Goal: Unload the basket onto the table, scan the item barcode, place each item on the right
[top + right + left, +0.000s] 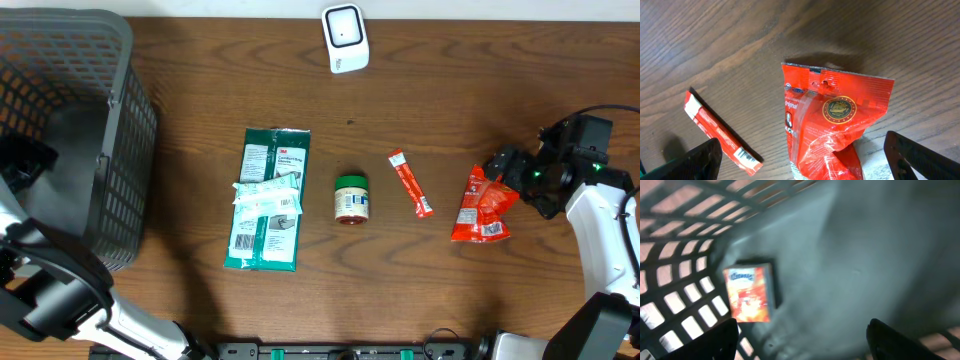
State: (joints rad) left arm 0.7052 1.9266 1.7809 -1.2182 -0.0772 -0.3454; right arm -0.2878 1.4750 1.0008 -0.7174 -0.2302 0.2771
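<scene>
on the right side of the table (450,90), the red pouch (482,208) lay flat on the wood, its long axis running roughly from far edge to near edge with a slight tilt. its film was glossy and crumpled; the right wrist view showed a round gold seal and a flat crimped end with a hang slot. a pale printed panel sat at its near end in the overhead view, too small to confirm as the barcode. right gripper (506,176) sat just beside the pouch's far right corner, jaws spread wide, nothing held; in its wrist view the pouch lay between and ahead of the fingers. judged: right arm was clearly the nearer one, and the coming grasp would turn on closing across the pouch's short width. left gripper (810,345) was well apart, inside the basket (120,130), jaws wide and empty above an orange box (747,294). red stick sachet (410,184) lay near the pouch on its left; the white scanner (345,38) stood at the far edge, well apart.
</scene>
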